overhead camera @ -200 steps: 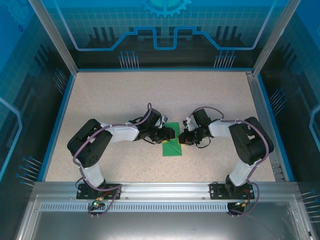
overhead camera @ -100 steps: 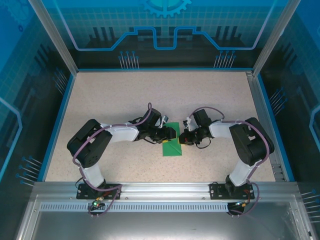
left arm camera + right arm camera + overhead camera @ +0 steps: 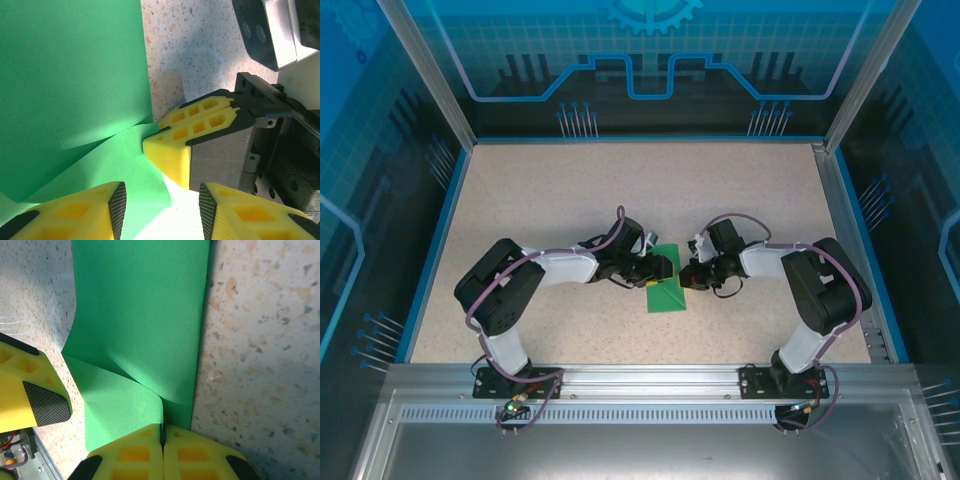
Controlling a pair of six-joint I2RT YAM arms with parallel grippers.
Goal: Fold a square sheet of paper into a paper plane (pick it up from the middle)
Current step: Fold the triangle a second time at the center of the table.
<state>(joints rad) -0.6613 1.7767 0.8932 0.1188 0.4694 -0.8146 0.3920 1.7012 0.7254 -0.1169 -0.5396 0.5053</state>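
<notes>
- Paper (image 3: 665,298) is located mid-desk (image 3: 560,190), between the two grippers.
- It is folded to a strip, long axis run from far edge to near edge. No nose can be made out yet.
- Right gripper (image 3: 163,437) is clamped shut on a raised flap at the paper's right edge.
- Left gripper (image 3: 162,207) is set part-open over the paper, nothing gripped.
- Risk: if the flap is pulled with the base unpinned, the sheet could be dragged and the crease skewed.
- Risk: thin paper could be torn at the pinch.
</notes>
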